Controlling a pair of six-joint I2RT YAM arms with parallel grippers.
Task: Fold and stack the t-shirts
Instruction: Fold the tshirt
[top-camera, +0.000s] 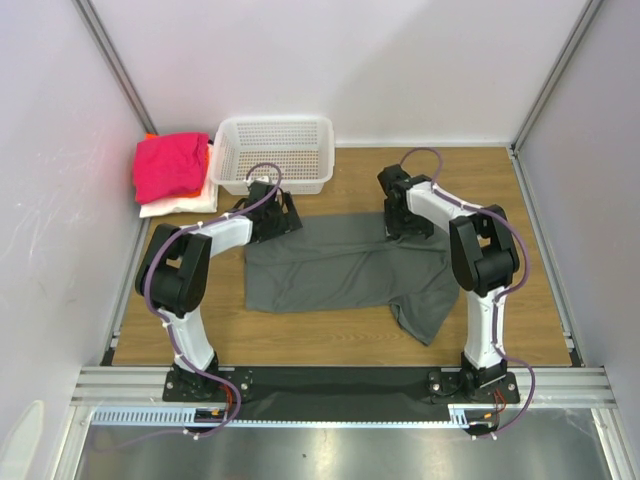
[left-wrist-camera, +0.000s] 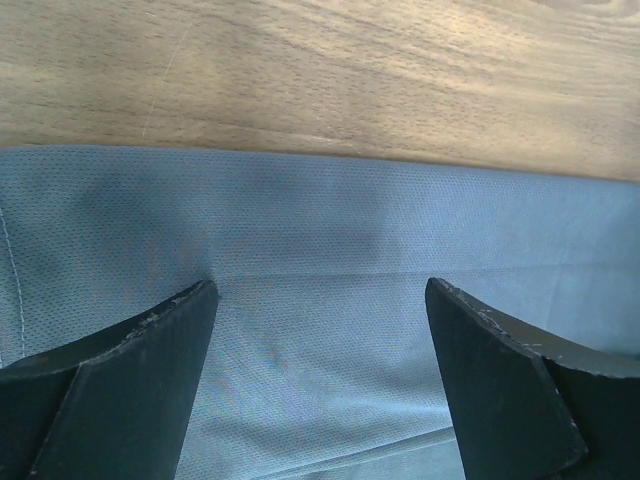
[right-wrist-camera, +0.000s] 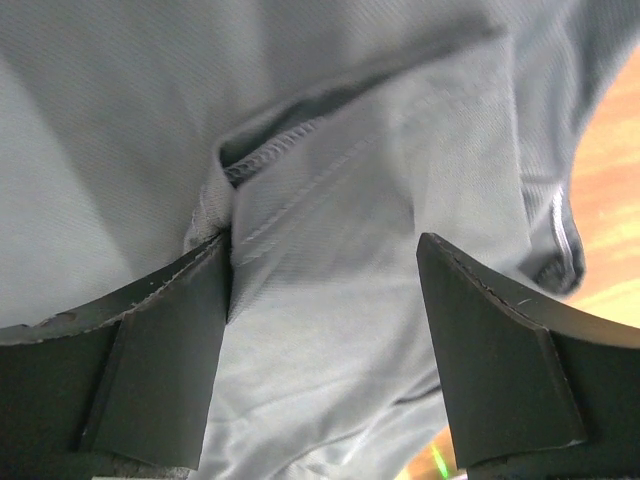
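Observation:
A dark grey t-shirt (top-camera: 345, 265) lies spread on the wooden table, one sleeve trailing toward the front right. My left gripper (top-camera: 272, 215) is at its far left edge, open, with grey cloth (left-wrist-camera: 320, 330) between the jaws and the shirt's edge just beyond. My right gripper (top-camera: 405, 218) is at its far right edge, open, over folded grey cloth (right-wrist-camera: 330, 300) with a stitched hem (right-wrist-camera: 270, 155). A stack of folded shirts stands at the far left: magenta-pink (top-camera: 170, 165) on top, orange (top-camera: 207, 155) and white (top-camera: 180, 206) beneath.
A white plastic mesh basket (top-camera: 273, 154) stands at the back, right behind my left gripper. White walls close in the table on three sides. Bare wood (top-camera: 300, 335) shows in front of the shirt, and also in the left wrist view (left-wrist-camera: 320, 70).

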